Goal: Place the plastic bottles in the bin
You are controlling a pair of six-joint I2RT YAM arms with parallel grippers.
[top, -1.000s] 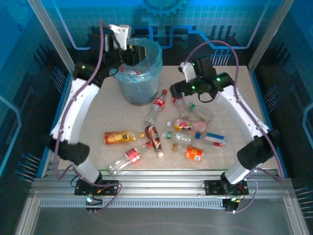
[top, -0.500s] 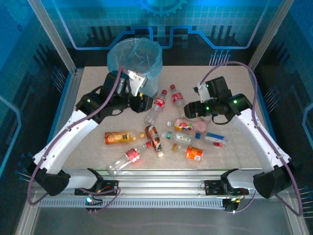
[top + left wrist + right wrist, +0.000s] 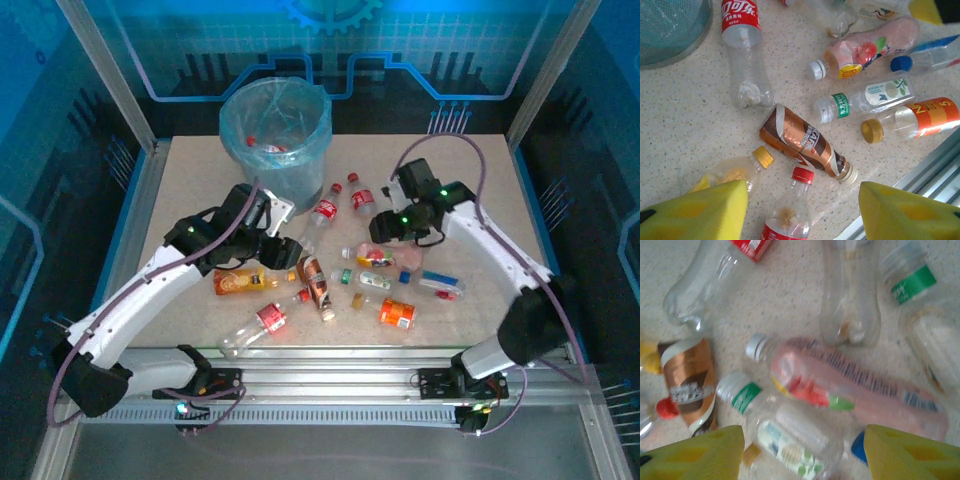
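Note:
Several plastic bottles lie scattered mid-table. The bin (image 3: pixel 275 140), lined with a blue bag, stands at the back left, with bottles inside. My left gripper (image 3: pixel 288 247) hangs open and high over the pile. Between its yellow fingers (image 3: pixel 700 210) lies a red-capped clear bottle (image 3: pixel 790 215), untouched. A brown coffee bottle (image 3: pixel 802 142) and a yellow-capped bottle (image 3: pixel 735 170) lie just beyond. My right gripper (image 3: pixel 384 231) hovers open over a pink bottle (image 3: pixel 855 385) and a green-labelled bottle (image 3: pixel 780 430), which lies between its fingers (image 3: pixel 912 450).
A red-labelled clear bottle (image 3: pixel 322 215) and a small red one (image 3: pixel 360 195) lie next to the bin's foot. An orange-labelled bottle (image 3: pixel 397 314) and a blue-capped one (image 3: pixel 440 282) lie near the table's front edge, by the metal rail (image 3: pixel 940 160).
My left arm swung from above the bin down over the bottles at mid-table. My right gripper moved from the small red bottle, dipped right, and now sits over the pink bottle.

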